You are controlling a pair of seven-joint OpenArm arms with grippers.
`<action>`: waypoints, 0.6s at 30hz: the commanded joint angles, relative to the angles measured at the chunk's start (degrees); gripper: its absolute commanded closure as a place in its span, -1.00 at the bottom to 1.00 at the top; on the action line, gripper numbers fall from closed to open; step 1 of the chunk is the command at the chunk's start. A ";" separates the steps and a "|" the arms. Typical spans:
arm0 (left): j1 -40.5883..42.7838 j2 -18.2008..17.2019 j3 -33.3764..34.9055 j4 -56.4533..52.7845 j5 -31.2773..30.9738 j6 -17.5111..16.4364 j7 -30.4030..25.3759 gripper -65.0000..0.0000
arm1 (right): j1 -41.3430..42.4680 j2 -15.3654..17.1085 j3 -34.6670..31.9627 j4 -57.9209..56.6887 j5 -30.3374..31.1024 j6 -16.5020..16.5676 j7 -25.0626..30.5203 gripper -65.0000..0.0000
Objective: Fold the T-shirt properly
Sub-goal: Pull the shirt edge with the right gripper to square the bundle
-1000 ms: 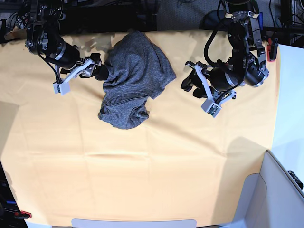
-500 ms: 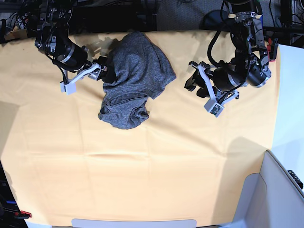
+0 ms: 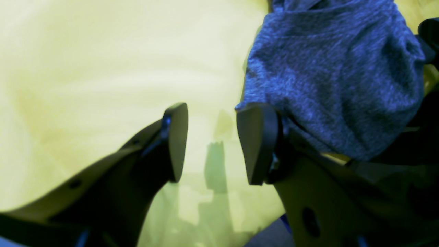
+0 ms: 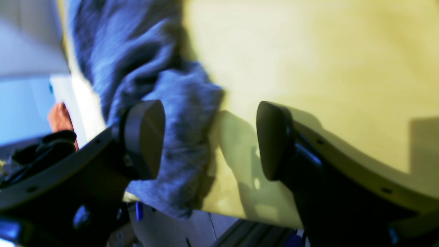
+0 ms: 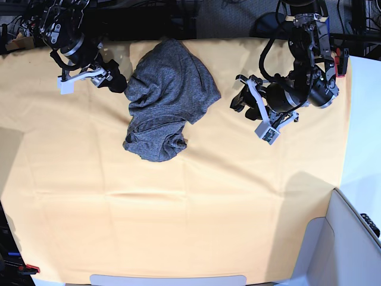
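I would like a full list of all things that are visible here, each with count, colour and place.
T-shirt: one, dark grey, crumpled in a heap at the far middle of the sheet.
Sheet: one, yellow-orange, covers the whole table.
White panel: one, pale, near corner beside the sheet.
Cables: several, dark, behind the far edge.
Right pincer: one, black, open, at the shirt's edge on the base view's left; one finger is over the cloth.
Left pincer: one, black, open, over bare sheet, apart from the shirt in the base view.
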 commanded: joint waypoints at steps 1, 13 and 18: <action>-0.68 -0.40 -0.09 0.83 -0.76 0.10 -0.77 0.16 | 0.05 -0.96 0.52 0.92 1.66 0.71 0.28 -0.28; -0.68 -0.40 -0.09 0.83 -0.76 0.10 -0.77 0.16 | 3.74 -5.18 0.60 -4.10 -4.59 0.71 0.45 -0.28; -0.68 -0.40 -0.09 0.83 -0.76 0.10 -0.77 0.16 | 6.02 -5.18 0.60 -8.76 -4.59 0.71 0.54 -0.28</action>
